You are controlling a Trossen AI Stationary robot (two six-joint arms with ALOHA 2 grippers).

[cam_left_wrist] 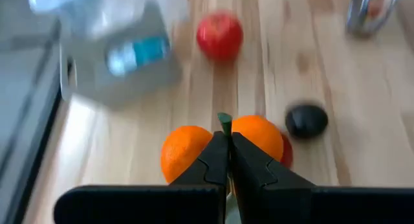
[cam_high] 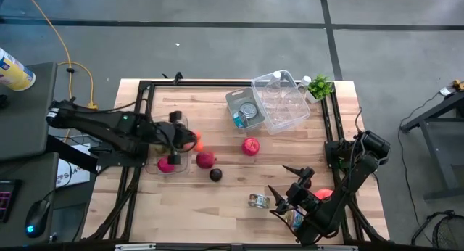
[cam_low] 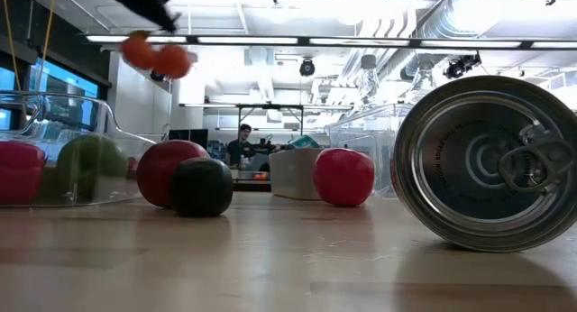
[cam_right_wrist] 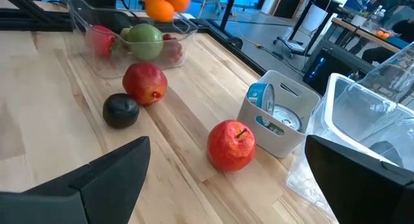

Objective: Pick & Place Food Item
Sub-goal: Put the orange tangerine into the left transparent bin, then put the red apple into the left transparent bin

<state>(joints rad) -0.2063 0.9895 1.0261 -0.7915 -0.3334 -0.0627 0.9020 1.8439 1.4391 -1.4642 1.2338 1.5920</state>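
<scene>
A bunch of three oranges joined at a green stem (cam_left_wrist: pixel 223 141) hangs in my left gripper (cam_left_wrist: pixel 228 160), which is shut on it. In the high view the oranges (cam_high: pixel 194 141) are at the right rim of a clear tub (cam_high: pixel 165 164) that holds red and green fruit. The low view shows the oranges (cam_low: pixel 155 56) well above the table. A pomegranate (cam_high: pixel 206 160), a dark plum (cam_high: pixel 215 175) and a red apple (cam_high: pixel 251 146) rest on the wood. My right gripper (cam_high: pixel 288 184) is open near the table's near right side and touches nothing. My left gripper pinches the green stem (cam_left_wrist: pixel 224 122) between the oranges with its two fingertips (cam_left_wrist: pixel 213 162). One orange shows on each side of the fingers. The bunch is lifted clear of the table, beside the tub's rim (cam_right_wrist: pixel 184 26).
A grey bin (cam_high: pixel 241 108) with a can in it and a clear box (cam_high: pixel 284 100) stand at the far middle. A small plant (cam_high: pixel 318 85) is at the far right corner. One tin (cam_high: pixel 257 201) lies near my right gripper. A black frame (cam_high: pixel 145 85) borders the table.
</scene>
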